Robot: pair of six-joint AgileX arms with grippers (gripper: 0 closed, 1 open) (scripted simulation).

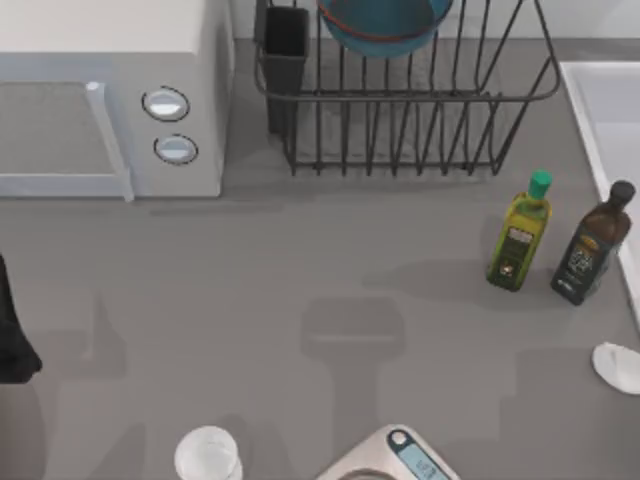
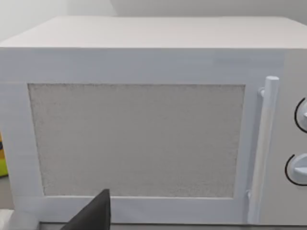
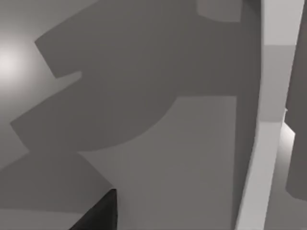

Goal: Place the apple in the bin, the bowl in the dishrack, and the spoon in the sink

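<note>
Top view, near edge first: a translucent white cup (image 1: 208, 455) stands toward the left, and beside it at centre the corner of a kitchen scale (image 1: 392, 458) with a small blue display juts in. My left arm (image 1: 12, 335) shows as a dark shape at the table's left edge; whether its fingers are spread or pressed together I cannot tell. At the right edge lies the spoon (image 1: 617, 366), only its rounded white end visible, resting on the grey table (image 1: 300, 260) just beside the sink's near corner. Farther in, a green-capped oil bottle (image 1: 519, 232) and a dark-capped brown bottle (image 1: 593, 243) stand near each other, the brown one just beside the sink (image 1: 590, 110) rim. At the back, the white microwave (image 1: 110, 100) sits left, and the black dishrack (image 1: 400, 100) sits centre with the blue bowl (image 1: 385, 25) resting inside it and its utensil cup (image 1: 286, 45) at the left corner.

My left wrist view faces the microwave door (image 2: 136, 139) and handle (image 2: 263, 148), with one dark fingertip (image 2: 93, 215) showing. My right wrist view shows grey surface, shadows, a white rim (image 3: 261, 143) and one dark fingertip (image 3: 100, 215); that gripper's state I cannot tell either.
</note>
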